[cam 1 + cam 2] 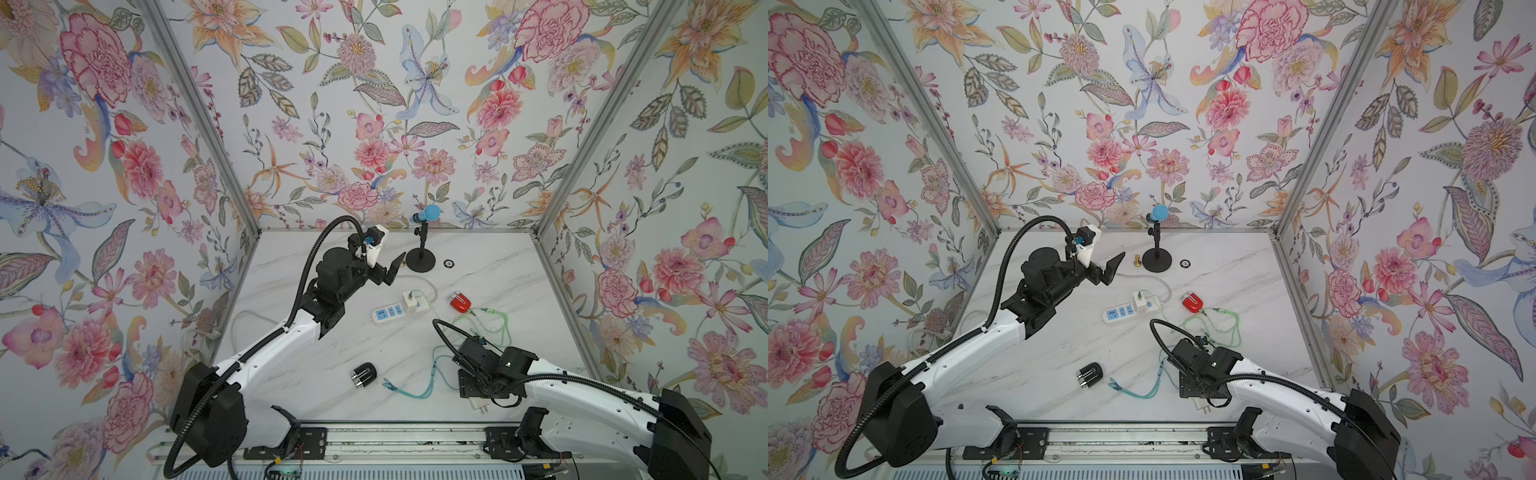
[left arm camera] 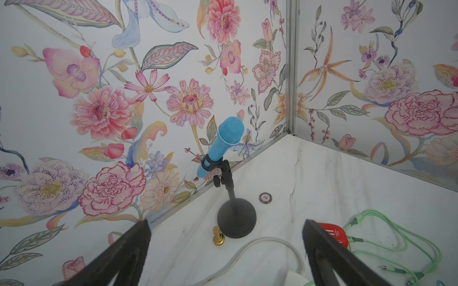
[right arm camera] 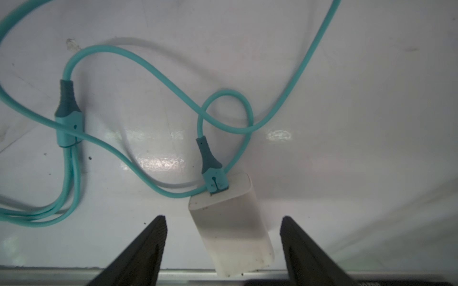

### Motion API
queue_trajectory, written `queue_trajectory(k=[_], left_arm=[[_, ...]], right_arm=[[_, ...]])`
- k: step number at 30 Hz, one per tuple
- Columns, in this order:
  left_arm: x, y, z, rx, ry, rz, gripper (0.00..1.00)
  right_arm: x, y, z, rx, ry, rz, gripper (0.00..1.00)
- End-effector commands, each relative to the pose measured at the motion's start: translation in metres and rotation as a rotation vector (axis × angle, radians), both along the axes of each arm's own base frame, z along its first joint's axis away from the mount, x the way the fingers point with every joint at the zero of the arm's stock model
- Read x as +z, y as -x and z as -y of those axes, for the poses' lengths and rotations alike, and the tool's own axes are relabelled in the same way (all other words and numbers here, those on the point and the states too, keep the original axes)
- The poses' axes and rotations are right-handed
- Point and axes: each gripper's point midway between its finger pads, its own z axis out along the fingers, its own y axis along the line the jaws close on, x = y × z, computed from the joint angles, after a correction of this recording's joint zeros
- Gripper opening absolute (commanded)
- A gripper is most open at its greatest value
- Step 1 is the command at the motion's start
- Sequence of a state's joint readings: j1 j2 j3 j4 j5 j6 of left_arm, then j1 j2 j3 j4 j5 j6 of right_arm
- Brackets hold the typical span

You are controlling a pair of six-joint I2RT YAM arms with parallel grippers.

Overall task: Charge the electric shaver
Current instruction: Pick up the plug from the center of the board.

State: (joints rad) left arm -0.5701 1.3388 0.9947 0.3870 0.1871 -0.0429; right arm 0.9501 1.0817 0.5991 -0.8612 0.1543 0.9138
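Right gripper (image 3: 223, 218): jaws apart, low at the table's near edge, straddling the white charger (image 3: 230, 230) with gaps on both sides. Teal cable (image 3: 148, 69) is plugged into the charger. Black shaver (image 1: 363, 375) lies apart, past the cable's loose ends. Left gripper (image 2: 226, 221): spread wide, empty, raised.

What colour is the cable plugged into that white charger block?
The cable is teal, with darker blue-grey collars at its plugs; the right wrist view shows it best.
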Motion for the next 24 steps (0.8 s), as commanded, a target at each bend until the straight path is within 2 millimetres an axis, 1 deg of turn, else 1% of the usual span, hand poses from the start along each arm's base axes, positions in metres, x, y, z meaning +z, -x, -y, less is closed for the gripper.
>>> queue_trajectory(k=[1, 4, 6, 8, 9, 11, 12, 13, 17, 19, 21, 22, 24], left_arm=[[0.003, 0.007, 0.000, -0.038, 0.083, -0.012, 0.99], [-0.002, -0.001, -0.018, 0.069, 0.173, -0.046, 0.99], [-0.005, -0.002, -0.023, 0.089, 0.200, -0.072, 0.99], [-0.009, -0.003, -0.026, 0.085, 0.216, -0.094, 0.99], [-0.013, -0.006, -0.031, 0.106, 0.239, -0.116, 0.99], [-0.018, -0.006, -0.032, 0.058, 0.273, -0.148, 0.99], [-0.021, -0.008, -0.038, 0.062, 0.317, -0.171, 0.99], [-0.023, -0.008, -0.040, 0.028, 0.352, -0.185, 0.99], [-0.032, -0.014, -0.054, -0.022, 0.489, -0.229, 0.99], [-0.032, -0.007, -0.049, -0.074, 0.456, -0.183, 0.99], [-0.036, -0.009, -0.049, -0.021, 0.394, -0.175, 0.99], [-0.038, -0.011, -0.050, 0.021, 0.337, -0.170, 0.99], [-0.039, -0.010, -0.047, 0.051, 0.235, -0.143, 0.99]], right_arm=[[-0.009, 0.002, -0.002, -0.022, -0.004, -0.013, 0.76], [-0.017, 0.005, 0.007, -0.039, 0.010, -0.030, 0.73], [-0.021, 0.007, 0.013, -0.050, 0.015, -0.040, 0.72], [-0.024, 0.009, 0.015, -0.057, 0.003, -0.043, 0.69], [-0.026, 0.010, 0.016, -0.057, -0.003, -0.048, 0.68], [-0.026, 0.010, 0.015, -0.047, -0.007, -0.044, 0.67], [-0.026, 0.010, 0.015, -0.039, -0.005, -0.046, 0.66], [-0.026, 0.010, 0.014, -0.027, -0.002, -0.051, 0.64], [-0.028, 0.010, 0.010, 0.010, 0.023, -0.068, 0.61], [-0.028, 0.010, 0.008, 0.025, 0.035, -0.075, 0.60], [-0.029, 0.010, 0.008, 0.028, 0.041, -0.078, 0.56], [-0.028, 0.010, 0.008, 0.029, 0.041, -0.076, 0.55], [-0.028, 0.009, 0.007, 0.030, 0.036, -0.075, 0.49]])
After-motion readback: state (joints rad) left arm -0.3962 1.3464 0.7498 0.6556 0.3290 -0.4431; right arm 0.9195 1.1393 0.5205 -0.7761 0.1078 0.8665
